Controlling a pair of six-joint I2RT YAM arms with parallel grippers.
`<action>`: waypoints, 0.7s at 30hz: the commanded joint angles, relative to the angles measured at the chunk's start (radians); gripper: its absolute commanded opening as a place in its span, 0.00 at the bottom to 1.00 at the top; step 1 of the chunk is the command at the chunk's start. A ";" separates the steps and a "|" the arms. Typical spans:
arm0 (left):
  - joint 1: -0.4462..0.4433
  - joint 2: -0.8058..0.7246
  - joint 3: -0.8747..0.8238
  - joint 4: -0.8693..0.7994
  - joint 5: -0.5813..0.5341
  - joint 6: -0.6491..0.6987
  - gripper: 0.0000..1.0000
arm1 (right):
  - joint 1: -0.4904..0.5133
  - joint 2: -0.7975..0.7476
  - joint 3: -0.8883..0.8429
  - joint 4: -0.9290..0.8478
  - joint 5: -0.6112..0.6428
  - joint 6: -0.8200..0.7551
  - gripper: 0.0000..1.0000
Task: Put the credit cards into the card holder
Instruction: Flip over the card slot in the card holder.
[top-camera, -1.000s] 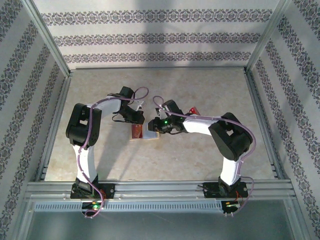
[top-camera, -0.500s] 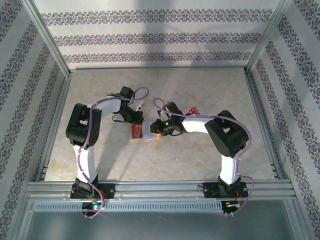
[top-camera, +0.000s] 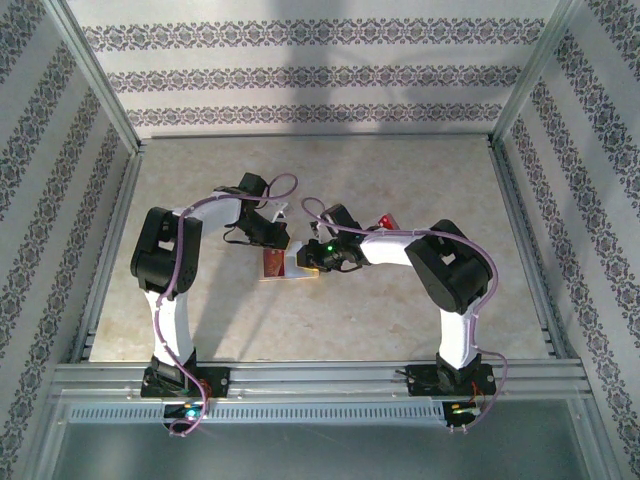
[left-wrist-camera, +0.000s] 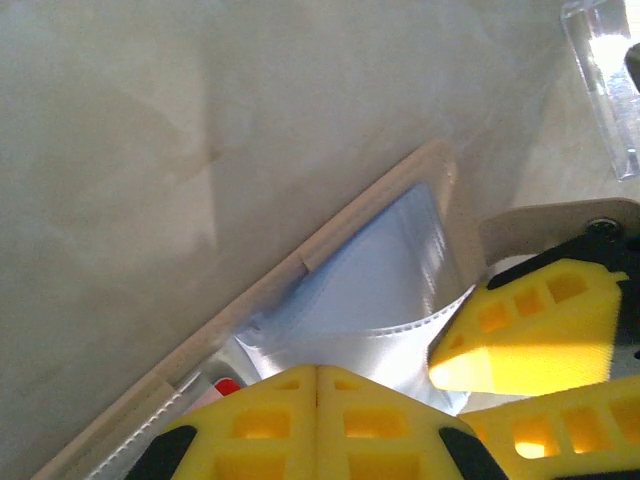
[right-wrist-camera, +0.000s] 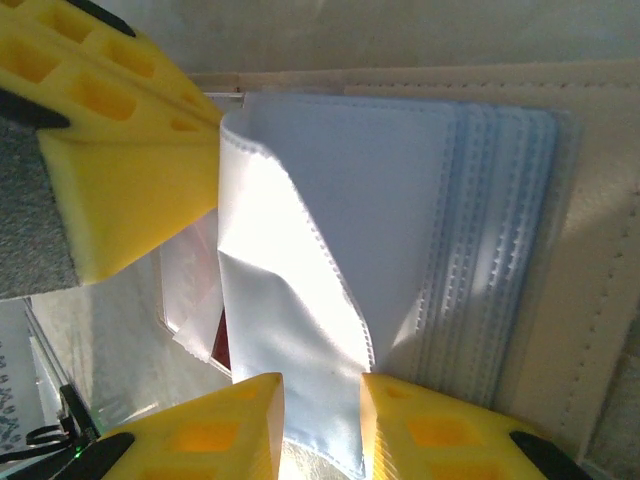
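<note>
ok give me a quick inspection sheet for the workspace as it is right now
surface: pale marbled table, no spills seen
job's things: tan card holder lying open, sleeves fanned; red card at its left edge; second red card farther right
clutter: none seen
grippers: left gripper shut, tips at the sleeves; right gripper part open around one sleeve
cables: purple cables looped along both arms
surroundings: patterned walls, metal frame rail
</note>
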 joint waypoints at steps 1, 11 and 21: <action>-0.011 -0.032 -0.007 -0.031 0.010 0.003 0.00 | 0.011 0.023 0.019 -0.017 0.012 -0.009 0.28; -0.011 -0.079 0.021 -0.072 0.056 0.023 0.00 | 0.011 0.037 0.020 -0.017 0.011 -0.011 0.28; -0.012 -0.052 -0.061 -0.013 -0.049 0.020 0.00 | 0.010 0.036 0.018 -0.017 0.013 -0.014 0.28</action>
